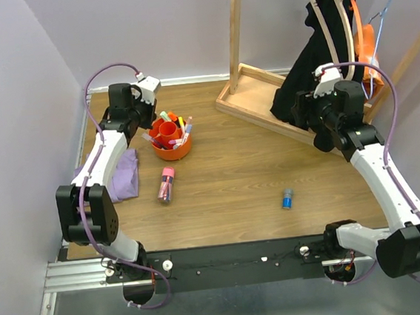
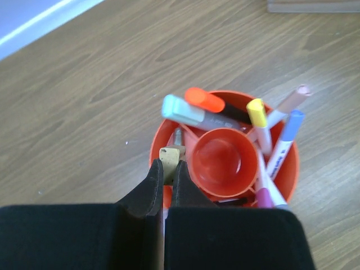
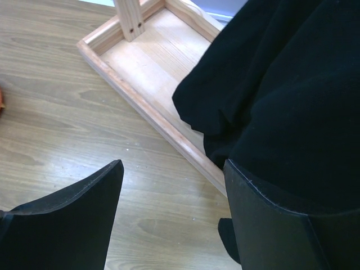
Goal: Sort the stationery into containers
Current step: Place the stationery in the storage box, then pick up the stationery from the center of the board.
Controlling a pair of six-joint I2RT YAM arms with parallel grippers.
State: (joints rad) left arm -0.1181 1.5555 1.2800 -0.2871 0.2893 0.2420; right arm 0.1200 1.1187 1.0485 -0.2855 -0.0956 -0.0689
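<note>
The round orange tub (image 2: 160, 133) (image 1: 182, 152) stands at the table's back left. Several markers and highlighters stand in its outer compartments, among them an orange-capped one (image 2: 205, 100), a yellow-capped one (image 2: 256, 112) and a blue pen (image 2: 289, 133). Its central cup (image 2: 224, 162) holds nothing. My left gripper (image 2: 167, 165) is shut on a small tan eraser (image 2: 171, 156), held over the tub's left compartment. A clear pink-capped tube (image 1: 166, 184) lies on the table in front of the tub. A small blue cylinder (image 1: 287, 198) lies mid-right. My right gripper (image 3: 173, 177) hangs open over bare wood, holding nothing.
A folded purple cloth (image 1: 123, 175) lies by the left arm. The wooden rack base (image 3: 147, 108) (image 1: 253, 101) runs along the back right. A black garment (image 3: 281, 84) hangs down onto it, close to my right gripper's right finger (image 3: 275, 230).
</note>
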